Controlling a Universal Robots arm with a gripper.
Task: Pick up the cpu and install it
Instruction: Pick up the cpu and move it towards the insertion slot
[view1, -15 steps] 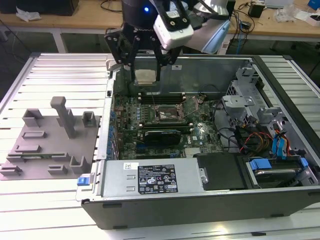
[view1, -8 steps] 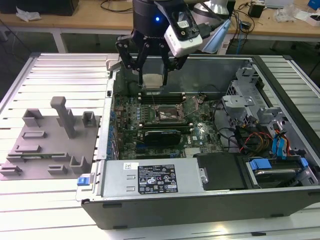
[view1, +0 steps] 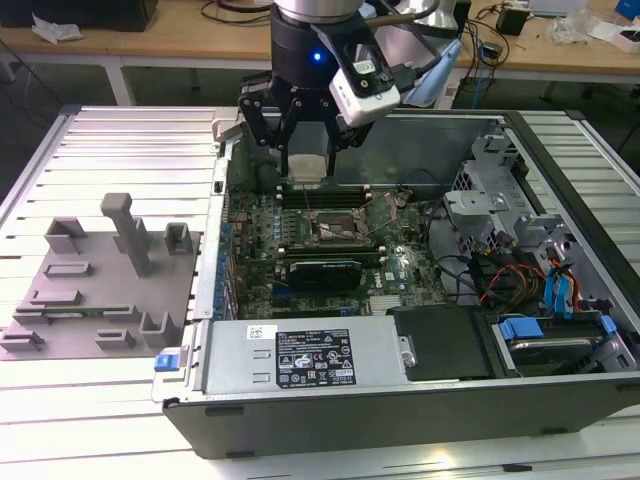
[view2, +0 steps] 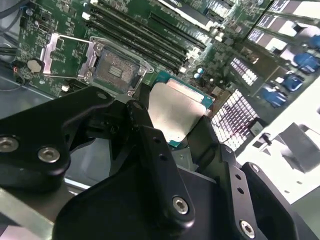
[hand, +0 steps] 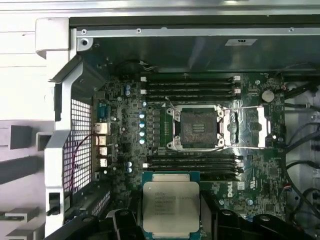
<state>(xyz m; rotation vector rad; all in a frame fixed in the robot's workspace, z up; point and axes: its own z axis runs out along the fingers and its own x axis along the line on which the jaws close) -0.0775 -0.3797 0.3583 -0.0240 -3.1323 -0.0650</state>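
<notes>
The gripper (view1: 305, 171) is closed on the cpu (hand: 171, 202) and holds it above the motherboard (hand: 260, 172) inside the open computer case (view1: 400, 420). The cpu hangs near the open socket (hand: 197, 125), not yet in it.

The cpu (hand: 171, 205) — a small flat square chip, pale silver metal top on a green rim — is gripped by its edges between black jaws, level, metal face up, above the motherboard (hand: 122, 150), apart from the open socket (hand: 198, 127).
</notes>
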